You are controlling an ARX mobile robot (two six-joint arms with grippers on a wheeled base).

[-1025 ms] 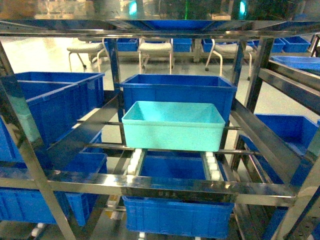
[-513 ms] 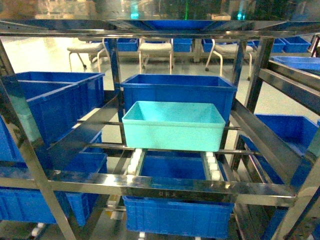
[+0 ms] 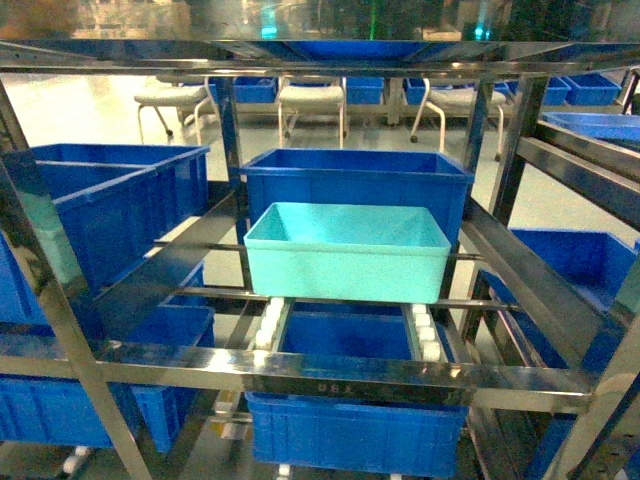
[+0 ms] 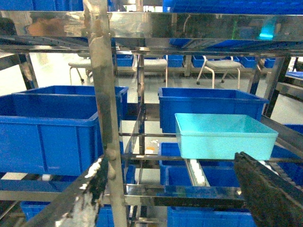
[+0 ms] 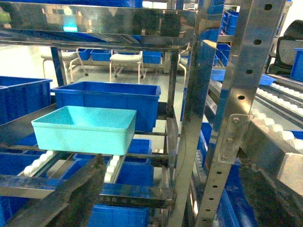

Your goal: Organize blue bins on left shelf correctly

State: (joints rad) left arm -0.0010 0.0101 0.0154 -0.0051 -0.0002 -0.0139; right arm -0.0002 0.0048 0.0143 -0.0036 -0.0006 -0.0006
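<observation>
- Turquoise bin (image 3: 346, 252) sits empty on the white roller rails (image 3: 428, 335) of the middle shelf (image 3: 350, 371), just in front of a royal-blue bin (image 3: 355, 180).
- Left gripper (image 4: 180, 198) and right gripper (image 5: 165, 208): both spread apart, empty.
- Risk: a nudge could roll the tub along the rollers; fingers could strike the steel beams.
- Writing: beam stamp unreadable.
</observation>
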